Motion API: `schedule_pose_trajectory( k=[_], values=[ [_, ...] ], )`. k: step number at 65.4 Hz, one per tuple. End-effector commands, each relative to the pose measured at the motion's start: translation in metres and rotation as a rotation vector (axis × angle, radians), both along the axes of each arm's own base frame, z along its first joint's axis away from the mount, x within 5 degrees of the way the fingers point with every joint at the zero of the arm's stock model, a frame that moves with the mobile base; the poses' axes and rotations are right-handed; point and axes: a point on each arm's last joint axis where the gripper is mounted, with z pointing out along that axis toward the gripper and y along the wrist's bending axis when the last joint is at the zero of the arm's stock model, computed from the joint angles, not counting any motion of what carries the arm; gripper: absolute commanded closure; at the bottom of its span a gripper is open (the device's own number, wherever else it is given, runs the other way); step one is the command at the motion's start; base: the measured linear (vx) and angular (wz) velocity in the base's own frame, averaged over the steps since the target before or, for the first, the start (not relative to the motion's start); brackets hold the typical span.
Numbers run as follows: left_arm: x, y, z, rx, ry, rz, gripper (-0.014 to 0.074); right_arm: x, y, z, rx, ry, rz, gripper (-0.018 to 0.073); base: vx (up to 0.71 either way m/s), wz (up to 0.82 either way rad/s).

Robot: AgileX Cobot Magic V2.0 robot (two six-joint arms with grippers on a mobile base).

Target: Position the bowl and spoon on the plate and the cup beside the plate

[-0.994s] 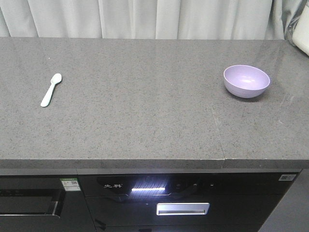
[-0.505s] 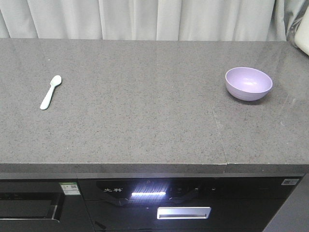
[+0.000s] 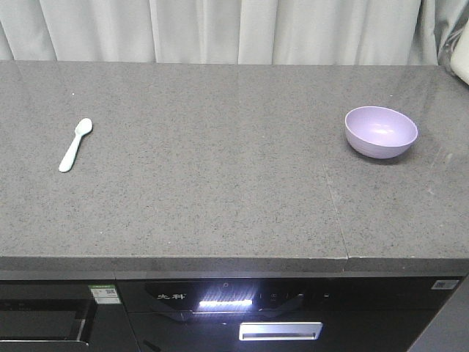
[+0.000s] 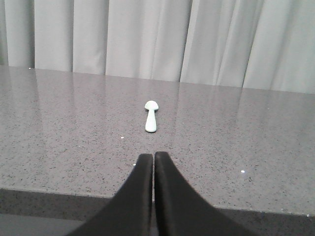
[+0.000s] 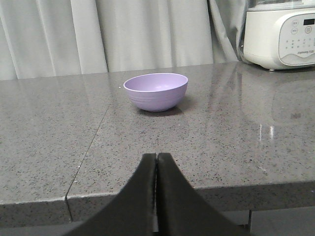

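Both shut and empty: left gripper faces the small pale mint-white plastic spoon at the left end of the grey speckled stone countertop, right gripper faces the small round lavender-purple bowl at its right end, so open your jaws before pinching the bowl's near rim.

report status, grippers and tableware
Left gripper shut, empty, facing spoon. Right gripper shut, empty, facing lavender bowl. Plate, cup not in view. Nothing blocking either approach.
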Motion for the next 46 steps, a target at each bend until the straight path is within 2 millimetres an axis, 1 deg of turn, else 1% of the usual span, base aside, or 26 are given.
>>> schedule_pose_trajectory(
  k=[1,46],
  values=[
    [0.0014,-0.0001,-0.0034,-0.006,-0.038,-0.002,0.0602,0.0000,0.0016,0.0020,-0.018,-0.069,0.017,0.0565,0.03,0.00],
    [0.0014,-0.0001,-0.0034,-0.006,-0.038,-0.002,0.0602,0.0000,0.0016,0.0020,-0.018,-0.069,0.017,0.0565,0.03,0.00]
  ],
)
